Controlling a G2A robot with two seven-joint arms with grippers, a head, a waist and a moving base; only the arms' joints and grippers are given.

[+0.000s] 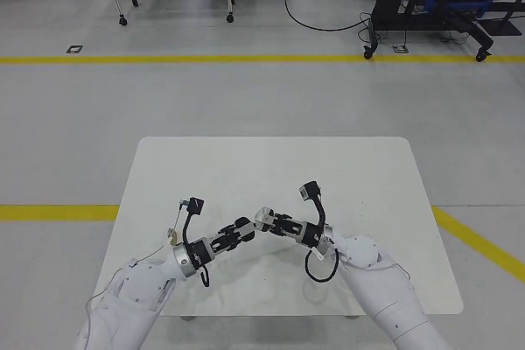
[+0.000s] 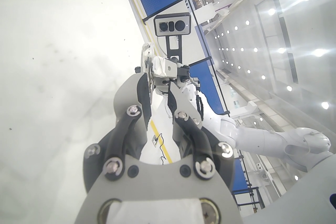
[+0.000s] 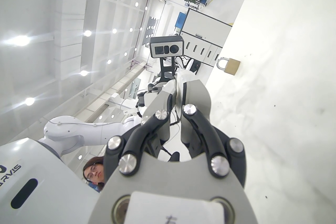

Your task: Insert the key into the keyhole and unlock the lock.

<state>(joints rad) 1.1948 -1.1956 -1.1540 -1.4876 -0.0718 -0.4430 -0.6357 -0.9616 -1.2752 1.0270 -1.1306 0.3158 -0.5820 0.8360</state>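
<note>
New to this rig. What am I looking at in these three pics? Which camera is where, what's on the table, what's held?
This is a two-armed robot at a white table. The top view looks down from a camera above the arms. The other two views come from a camera on each wrist, looking along that arm's gripper, so the room appears tilted. A brass padlock lies on the table near the left arm. The left gripper and right gripper meet tip to tip above the table. A small metal piece, probably the key, sits where they meet. The right gripper looks shut on it; whether the left also grips it is unclear.
</note>
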